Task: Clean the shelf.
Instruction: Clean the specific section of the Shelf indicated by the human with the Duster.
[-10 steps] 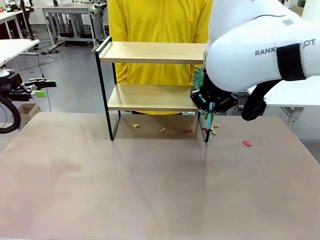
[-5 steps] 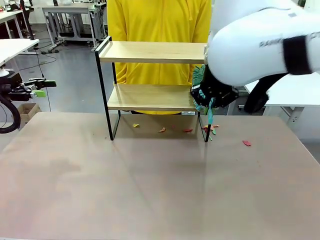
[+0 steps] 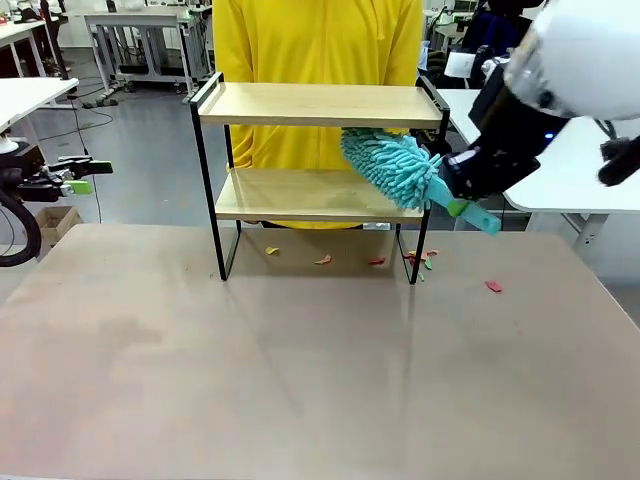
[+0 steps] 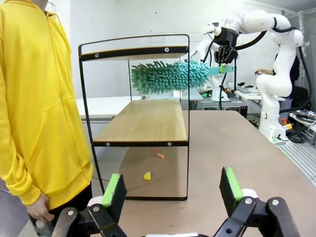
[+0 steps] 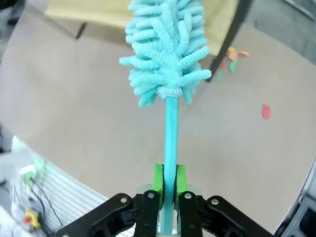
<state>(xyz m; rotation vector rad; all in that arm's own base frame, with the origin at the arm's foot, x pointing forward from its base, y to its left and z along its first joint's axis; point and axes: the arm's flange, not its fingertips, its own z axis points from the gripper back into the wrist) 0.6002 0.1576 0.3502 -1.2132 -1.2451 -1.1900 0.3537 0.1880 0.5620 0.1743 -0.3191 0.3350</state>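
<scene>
front view: shelf (image 3: pixel 310 105) stands at the far middle of the table (image 3: pixel 300 380), person (image 3: pixel 320 40) in yellow right behind it
right claw (image 3: pixel 470 178): clenched on the duster (image 3: pixel 392 165) handle, out past the shelf's right end rail
duster: fluffy head pokes in between the two boards, over the right end of the lower one; can't tell if it touches wood
why held so: handle runs low and sideways, likely so the head fits under the top board to sweep the lower one
left claw (image 4: pixel 170 190): released, holding nothing, parked well off the shelf's left end, likely just out of the way
scraps (image 3: pixel 323 260): on the table under the shelf, one further right
</scene>
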